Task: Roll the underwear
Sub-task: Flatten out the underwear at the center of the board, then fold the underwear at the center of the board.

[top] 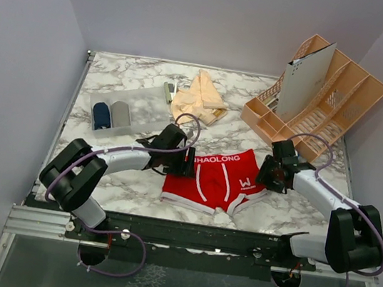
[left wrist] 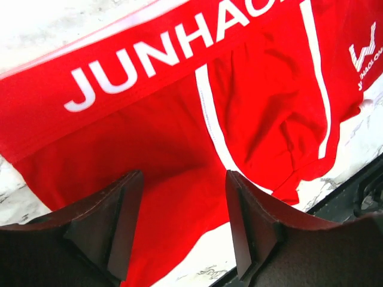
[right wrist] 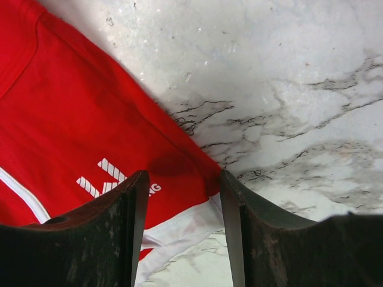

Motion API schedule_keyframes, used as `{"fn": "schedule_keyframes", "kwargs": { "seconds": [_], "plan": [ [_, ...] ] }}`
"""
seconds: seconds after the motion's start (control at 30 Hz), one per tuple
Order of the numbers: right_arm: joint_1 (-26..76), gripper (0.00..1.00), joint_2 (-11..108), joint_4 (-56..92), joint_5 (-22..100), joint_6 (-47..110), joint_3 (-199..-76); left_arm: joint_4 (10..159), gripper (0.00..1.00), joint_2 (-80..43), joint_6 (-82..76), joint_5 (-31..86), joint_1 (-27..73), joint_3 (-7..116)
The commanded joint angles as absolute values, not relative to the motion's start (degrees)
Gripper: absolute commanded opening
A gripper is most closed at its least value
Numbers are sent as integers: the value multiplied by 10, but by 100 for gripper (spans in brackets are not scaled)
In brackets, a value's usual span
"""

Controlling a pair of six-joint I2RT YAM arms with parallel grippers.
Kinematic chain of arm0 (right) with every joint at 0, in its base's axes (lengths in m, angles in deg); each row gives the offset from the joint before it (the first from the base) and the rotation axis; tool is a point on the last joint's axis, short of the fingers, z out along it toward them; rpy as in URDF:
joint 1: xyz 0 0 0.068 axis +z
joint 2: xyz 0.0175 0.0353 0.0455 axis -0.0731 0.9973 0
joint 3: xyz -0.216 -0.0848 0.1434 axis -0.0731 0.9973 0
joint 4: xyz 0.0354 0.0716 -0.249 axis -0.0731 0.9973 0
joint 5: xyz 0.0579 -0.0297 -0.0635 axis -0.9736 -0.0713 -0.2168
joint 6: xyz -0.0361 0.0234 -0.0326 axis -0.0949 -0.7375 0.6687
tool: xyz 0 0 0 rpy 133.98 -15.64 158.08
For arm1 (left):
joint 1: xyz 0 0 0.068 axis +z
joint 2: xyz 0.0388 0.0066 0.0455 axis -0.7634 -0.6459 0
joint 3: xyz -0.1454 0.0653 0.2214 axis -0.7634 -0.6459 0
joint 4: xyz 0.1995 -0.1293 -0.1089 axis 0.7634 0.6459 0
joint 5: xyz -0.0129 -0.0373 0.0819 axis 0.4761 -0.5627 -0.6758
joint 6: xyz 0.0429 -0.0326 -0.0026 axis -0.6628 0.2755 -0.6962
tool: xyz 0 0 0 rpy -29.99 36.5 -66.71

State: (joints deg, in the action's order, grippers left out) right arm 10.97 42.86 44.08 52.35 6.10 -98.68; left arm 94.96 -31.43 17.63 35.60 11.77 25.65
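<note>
The red underwear [top: 218,180] lies spread flat on the marble table, its waistband with white letters toward the back. My left gripper [top: 182,164] is at its left side, open. In the left wrist view the fingers [left wrist: 125,221] straddle flat red cloth [left wrist: 179,119] below the waistband. My right gripper [top: 267,175] is at the right leg corner, open. In the right wrist view its fingers [right wrist: 128,227] frame the white-trimmed corner of the red cloth [right wrist: 72,119]. More peach-beige underwear [top: 200,98] sits piled at the back.
A clear tray [top: 147,104] at the back left holds a blue and a grey roll. A peach slatted organiser [top: 328,99] with a white card leaning in it stands at the back right. A dark rail [top: 200,231] runs along the table's near edge, close to the red cloth.
</note>
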Motion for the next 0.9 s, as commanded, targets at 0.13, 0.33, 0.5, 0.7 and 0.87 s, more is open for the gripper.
{"fn": "schedule_keyframes", "kwargs": {
  "seconds": [0.13, 0.33, 0.5, 0.7, 0.87],
  "plan": [
    [108, 60, 404, 454, 525, 57, -989, 987, 63, -331, 144, 208, 142, 234],
    [107, 58, 410, 446, 490, 69, -985, 998, 63, -324, 109, 216, 160, 248],
    [107, 54, 417, 430, 413, 74, -972, 992, 64, -329, 99, 253, 160, 264],
    [108, 52, 404, 417, 384, 60, -936, 1000, 65, -322, 97, 275, 160, 287],
    [108, 33, 389, 423, 398, 54, -936, 1005, 65, -300, 100, 312, 160, 325]
  ]
}}
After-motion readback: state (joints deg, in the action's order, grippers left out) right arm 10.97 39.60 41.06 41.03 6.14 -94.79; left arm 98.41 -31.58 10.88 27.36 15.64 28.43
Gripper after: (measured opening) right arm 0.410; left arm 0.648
